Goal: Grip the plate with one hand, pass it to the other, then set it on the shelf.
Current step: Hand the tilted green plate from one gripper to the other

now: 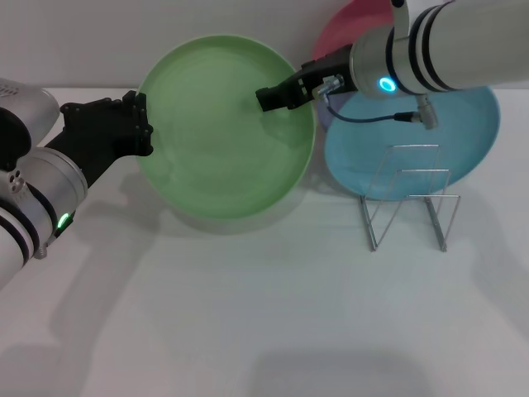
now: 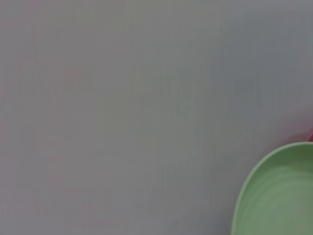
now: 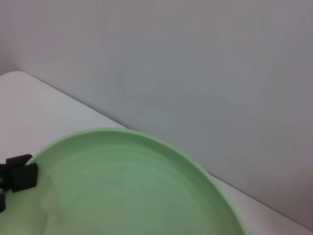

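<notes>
A round, shallow, light green plate (image 1: 225, 126) of matte plastic with a raised rim is held off the white table (image 1: 248, 314), tilted to face the camera, at the far centre-left of the scene; its shadow falls on the table beneath its near edge. Faint concentric rings show on its smooth inner face in the right wrist view. The left gripper (image 1: 139, 124), black and blocky, is clenched on the plate's left rim, its fingers (image 3: 19, 175) showing at that edge in the right wrist view. The right gripper (image 1: 269, 98), also black, sits at the plate's right side, over the inner face near the rim; whether its fingers are closed on the plate cannot be told. Both arms are white and silver cylinders, the left with a small green light, the right with a blue ring light.

To the right, near the right arm, stands the shelf (image 1: 409, 198), a low rack of thin bent silver wire forming upright loops. Behind it lies a sky-blue plate (image 1: 463, 149), and a pink plate (image 1: 351, 29) peeks out farther back.
</notes>
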You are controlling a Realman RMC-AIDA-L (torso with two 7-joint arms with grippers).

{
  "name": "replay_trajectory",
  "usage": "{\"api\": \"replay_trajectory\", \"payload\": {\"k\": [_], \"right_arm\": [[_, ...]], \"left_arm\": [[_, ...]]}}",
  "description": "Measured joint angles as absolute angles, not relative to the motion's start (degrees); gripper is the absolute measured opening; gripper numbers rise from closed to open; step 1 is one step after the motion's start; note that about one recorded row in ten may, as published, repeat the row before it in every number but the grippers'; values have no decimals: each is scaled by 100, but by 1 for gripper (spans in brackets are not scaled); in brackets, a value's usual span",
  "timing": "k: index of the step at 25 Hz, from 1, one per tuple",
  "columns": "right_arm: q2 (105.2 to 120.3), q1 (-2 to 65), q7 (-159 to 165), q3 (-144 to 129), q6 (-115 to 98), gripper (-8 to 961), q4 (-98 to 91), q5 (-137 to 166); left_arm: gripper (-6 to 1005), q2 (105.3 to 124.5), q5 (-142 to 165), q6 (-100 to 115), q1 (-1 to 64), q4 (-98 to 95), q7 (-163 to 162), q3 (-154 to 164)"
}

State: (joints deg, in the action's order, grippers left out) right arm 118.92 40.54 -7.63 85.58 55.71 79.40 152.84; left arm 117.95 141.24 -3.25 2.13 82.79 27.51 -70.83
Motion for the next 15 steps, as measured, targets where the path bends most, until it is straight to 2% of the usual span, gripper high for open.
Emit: {"api": "replay_trajectory", "payload": {"k": [9,15], "right_arm": [[11891,4078,-765,8571,5528,818,7828,15334],[11886,4103,-765,8588,5482,723,7749,15333]], "left_arm": [[107,11800,14124,-311,229,8279,2751,-7083],[111,11804,14124,-307,248,8280,2750,-7083]]}}
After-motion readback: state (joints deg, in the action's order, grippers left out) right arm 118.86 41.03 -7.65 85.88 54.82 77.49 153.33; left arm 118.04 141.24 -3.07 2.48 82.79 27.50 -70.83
